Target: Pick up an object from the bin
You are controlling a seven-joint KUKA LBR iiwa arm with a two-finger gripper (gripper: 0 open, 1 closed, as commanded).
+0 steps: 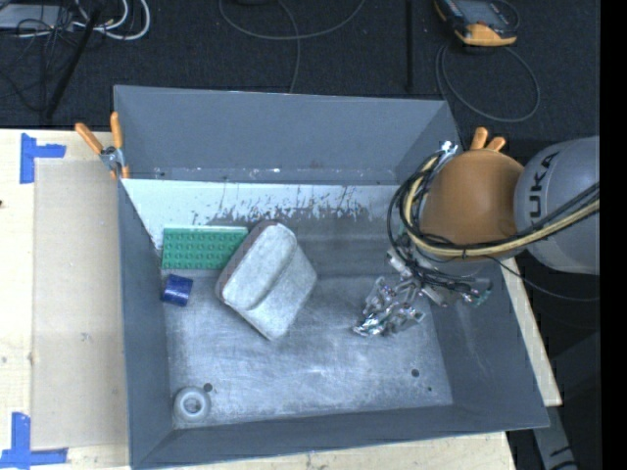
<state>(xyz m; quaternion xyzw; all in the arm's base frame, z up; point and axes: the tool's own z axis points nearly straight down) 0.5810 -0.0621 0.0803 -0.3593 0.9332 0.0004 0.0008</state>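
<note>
Claw sits low over bare floor of bin, right of centre; can't tell if released or clenched, nothing seen in it. Nearest obj: grey padded block, to its left, apart from it. Green studded plate & small blue piece lie further left, grey ring front-left. Prob. approach step, no grasp yet. Next: shift left over block, align w/ its narrow side.

A green studded plate lies flat at the back left of the bin. A small blue block sits just in front of it. A grey pad touches the plate's right end. A pale ring lies in the front left corner.
</note>
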